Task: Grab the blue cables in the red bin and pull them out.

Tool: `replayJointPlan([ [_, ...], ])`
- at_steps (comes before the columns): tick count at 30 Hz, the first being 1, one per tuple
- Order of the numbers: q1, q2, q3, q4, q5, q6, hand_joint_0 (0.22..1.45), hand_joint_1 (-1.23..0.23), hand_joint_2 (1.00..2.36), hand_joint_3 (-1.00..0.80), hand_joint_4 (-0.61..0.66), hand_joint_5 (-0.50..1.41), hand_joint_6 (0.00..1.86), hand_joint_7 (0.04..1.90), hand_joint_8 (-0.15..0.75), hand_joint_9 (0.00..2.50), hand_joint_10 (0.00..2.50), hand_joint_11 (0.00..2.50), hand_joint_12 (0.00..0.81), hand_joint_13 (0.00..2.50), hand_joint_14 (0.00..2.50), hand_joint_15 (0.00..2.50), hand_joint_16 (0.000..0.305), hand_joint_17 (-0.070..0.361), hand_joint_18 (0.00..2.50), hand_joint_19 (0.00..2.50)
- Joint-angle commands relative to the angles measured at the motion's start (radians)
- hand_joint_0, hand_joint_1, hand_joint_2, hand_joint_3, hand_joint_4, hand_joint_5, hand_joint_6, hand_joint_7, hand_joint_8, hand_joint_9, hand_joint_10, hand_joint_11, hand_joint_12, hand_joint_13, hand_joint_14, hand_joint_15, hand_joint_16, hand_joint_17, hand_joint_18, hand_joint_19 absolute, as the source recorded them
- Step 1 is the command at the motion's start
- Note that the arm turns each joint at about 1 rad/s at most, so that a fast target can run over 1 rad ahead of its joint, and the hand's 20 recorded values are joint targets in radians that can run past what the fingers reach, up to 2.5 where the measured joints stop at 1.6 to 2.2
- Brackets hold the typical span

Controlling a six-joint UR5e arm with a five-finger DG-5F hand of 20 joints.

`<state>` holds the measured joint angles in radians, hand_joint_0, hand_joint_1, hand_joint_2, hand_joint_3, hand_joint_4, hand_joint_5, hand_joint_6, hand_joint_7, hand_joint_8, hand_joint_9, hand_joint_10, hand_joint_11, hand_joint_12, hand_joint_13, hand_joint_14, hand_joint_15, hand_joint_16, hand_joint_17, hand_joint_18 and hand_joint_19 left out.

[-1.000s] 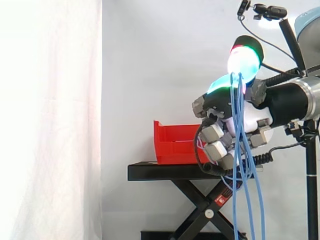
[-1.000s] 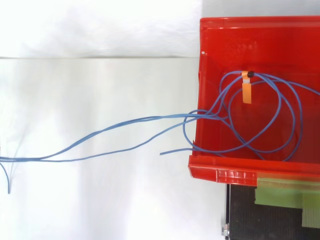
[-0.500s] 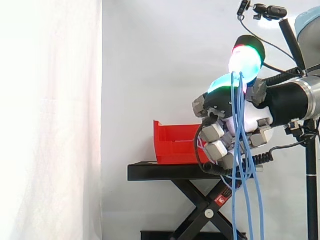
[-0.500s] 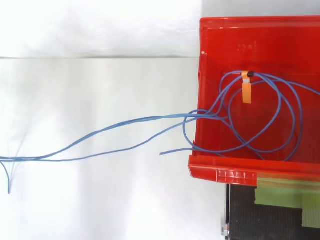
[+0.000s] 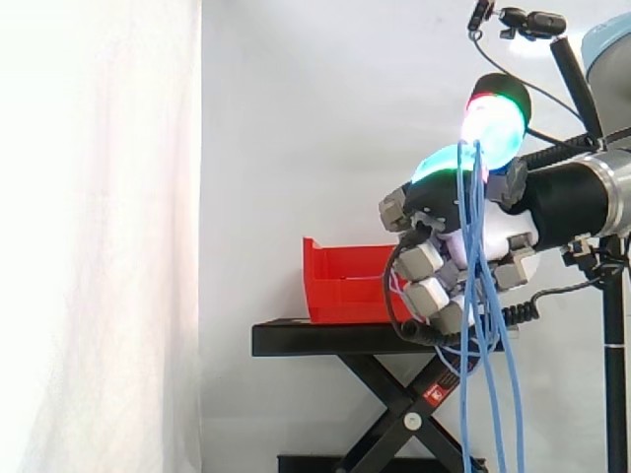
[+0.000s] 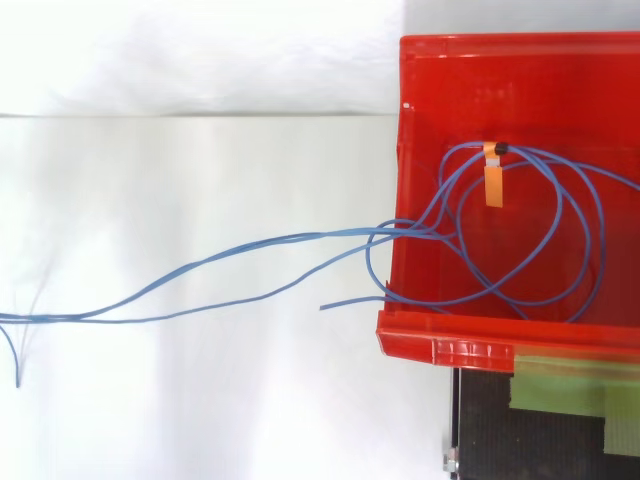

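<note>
In the side view the hand (image 5: 455, 258) hangs to the right of the red bin (image 5: 345, 283), above the stand's right end. Its glowing fingertips (image 5: 493, 128) pinch several blue cables (image 5: 471, 325) at the top, and the strands drop past the palm toward the floor. From above, the blue cables (image 6: 250, 265) run out over the bin's left wall (image 6: 395, 180) toward the left edge. Loops of cable (image 6: 530, 235) still lie inside the bin, with an orange tag (image 6: 492, 180) on them.
The bin stands on a black scissor-lift stand (image 5: 370, 340). Green tape (image 6: 575, 385) marks the stand's top beside the bin. A white curtain (image 5: 99, 236) hangs at the left, and a camera on a pole (image 5: 527, 22) stands at the upper right.
The upper glowing fingertip has shifted slightly right and a touch down, while the cable tops have barely moved. The cables in the bin have barely moved.
</note>
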<state>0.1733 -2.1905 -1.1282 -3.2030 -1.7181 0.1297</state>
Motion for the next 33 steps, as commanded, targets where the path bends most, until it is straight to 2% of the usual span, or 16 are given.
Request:
replayJointPlan([
  [1, 0.0, 0.0, -0.001, 0.0, 0.0, 0.0, 0.86, -0.96, 1.0, -1.0, 0.17, 0.61, 0.85, 0.5, 0.254, 0.74, 0.02, 0.64, 0.348, 0.74, 0.02, 0.59, 0.046, 0.103, 0.69, 0.75],
  [28, 0.0, 0.0, 0.001, 0.0, 0.0, 0.0, 0.89, -1.02, 1.0, -1.0, 0.18, 0.51, 0.96, 0.43, 0.255, 0.71, 0.02, 0.65, 0.343, 0.73, 0.02, 0.59, 0.046, 0.103, 0.68, 0.75],
  [33, 0.0, 0.0, -0.001, 0.0, 0.0, 0.0, 0.85, -0.97, 1.0, -1.0, 0.18, 0.53, 0.94, 0.43, 0.254, 0.7, 0.02, 0.67, 0.349, 0.73, 0.02, 0.58, 0.046, 0.104, 0.68, 0.75],
])
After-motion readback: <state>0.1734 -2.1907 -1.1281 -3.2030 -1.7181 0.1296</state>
